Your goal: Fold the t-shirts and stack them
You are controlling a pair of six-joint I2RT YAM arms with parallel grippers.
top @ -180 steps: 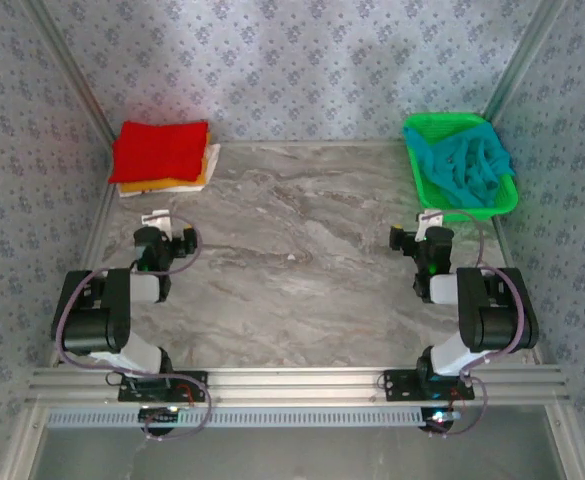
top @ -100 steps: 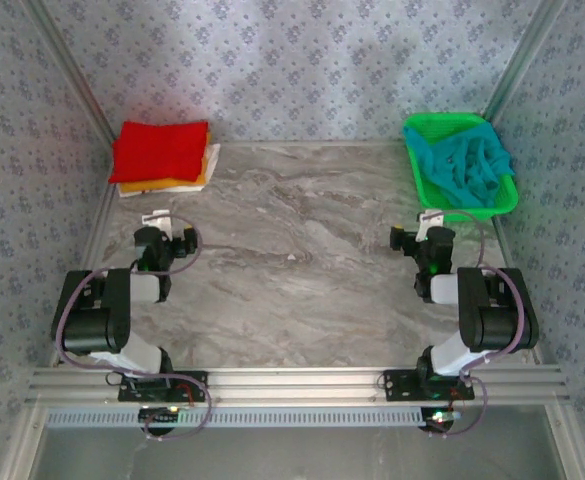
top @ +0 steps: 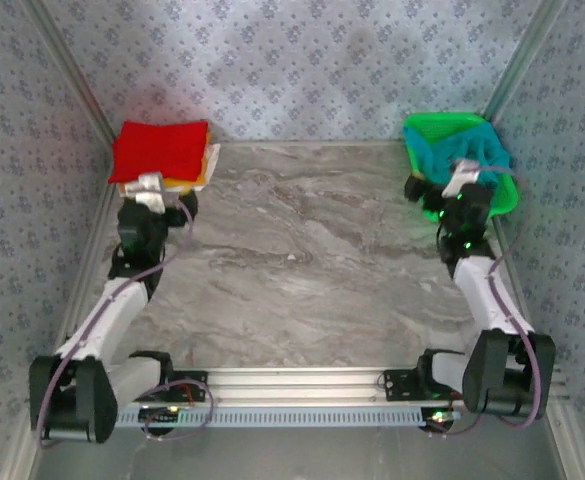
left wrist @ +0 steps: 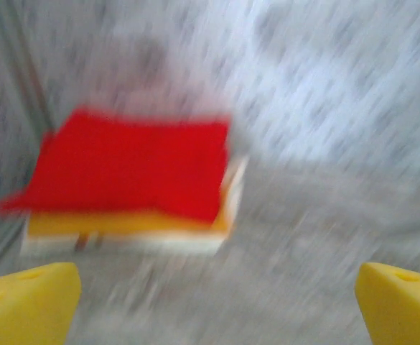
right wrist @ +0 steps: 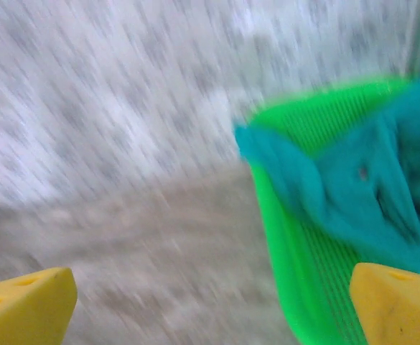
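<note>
A flat stack of folded t-shirts [top: 162,150], red over orange-yellow over white, lies at the far left corner; the blurred left wrist view shows the stack [left wrist: 131,180] ahead. My left gripper [top: 150,190] hangs just in front of it, open, its yellow fingertips [left wrist: 26,305] wide apart with nothing between. A crumpled teal t-shirt [top: 462,155] fills the green basket [top: 424,185] at the far right; the teal t-shirt [right wrist: 353,180] hangs over the basket's rim [right wrist: 281,237]. My right gripper [top: 462,185] is over the basket's near edge, open and empty.
Patterned fabric walls close in the table on three sides, with metal posts in the far corners. The marbled grey tabletop [top: 302,250] stretches bare between the two arms. Both wrist views are motion-blurred.
Both arms have stretched out from their folded poses towards the far corners: the left gripper up to the folded stack, the right one to the basket with the teal shirt.
</note>
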